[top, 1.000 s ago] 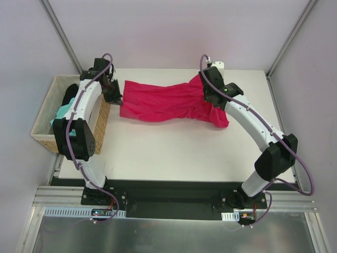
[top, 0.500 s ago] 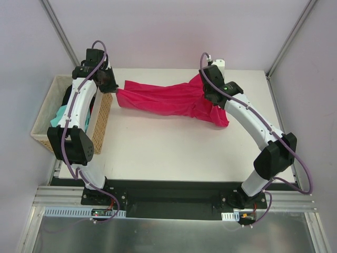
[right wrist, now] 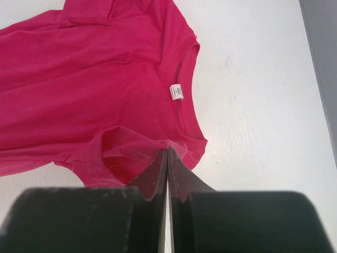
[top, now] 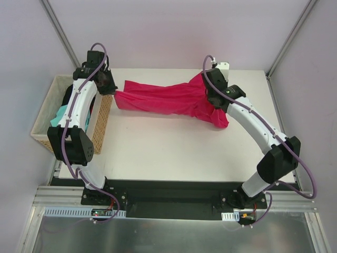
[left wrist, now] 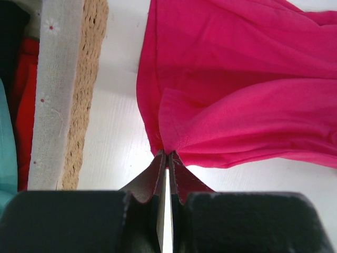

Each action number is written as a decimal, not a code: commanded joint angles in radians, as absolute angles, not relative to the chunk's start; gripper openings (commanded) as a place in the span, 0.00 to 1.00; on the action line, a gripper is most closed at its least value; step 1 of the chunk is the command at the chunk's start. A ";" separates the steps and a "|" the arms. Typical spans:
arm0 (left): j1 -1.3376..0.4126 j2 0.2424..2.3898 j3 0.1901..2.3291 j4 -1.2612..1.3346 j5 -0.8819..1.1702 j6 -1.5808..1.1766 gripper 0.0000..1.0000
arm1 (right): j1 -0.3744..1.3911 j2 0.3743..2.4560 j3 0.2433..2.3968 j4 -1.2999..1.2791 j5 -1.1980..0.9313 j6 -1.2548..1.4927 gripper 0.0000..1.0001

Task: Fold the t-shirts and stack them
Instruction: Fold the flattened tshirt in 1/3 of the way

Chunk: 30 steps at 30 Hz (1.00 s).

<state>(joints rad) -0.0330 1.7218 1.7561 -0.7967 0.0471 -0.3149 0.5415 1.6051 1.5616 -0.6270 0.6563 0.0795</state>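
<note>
I am watching the crimson t-shirt (top: 168,100) stretching across the table (top: 174,153), starting just beside the wicker basket (top: 103,122). The left gripper (left wrist: 167,156) is pinching tight the cloth edge nearest the basket. The right gripper (right wrist: 167,154) is clamping the fabric by the collar, at the end farthest from the basket. A mint-green t-shirt (top: 59,114) is sitting inside the basket.
</note>
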 commanded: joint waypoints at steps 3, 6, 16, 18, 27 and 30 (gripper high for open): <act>-0.035 1.631 1.710 -0.787 0.005 -0.342 0.00 | 0.546 1.508 1.519 -0.604 0.721 0.118 0.01; -0.035 1.611 1.678 -0.787 0.005 -0.345 0.00 | 0.555 1.490 1.500 -0.604 0.732 0.126 0.01; -0.035 1.543 1.640 -0.778 -0.015 -0.348 0.00 | 0.577 1.453 1.479 -0.601 0.742 0.126 0.01; -0.035 1.534 1.634 -0.779 -0.015 -0.348 0.00 | 0.584 1.447 1.477 -0.601 0.752 0.127 0.01; -0.035 1.482 1.586 -0.778 -0.012 -0.350 0.00 | 0.617 1.394 1.442 -0.618 0.785 0.146 0.01; -0.035 1.465 1.568 -0.779 -0.009 -0.351 0.00 | 0.629 1.373 1.422 -0.629 0.802 0.161 0.01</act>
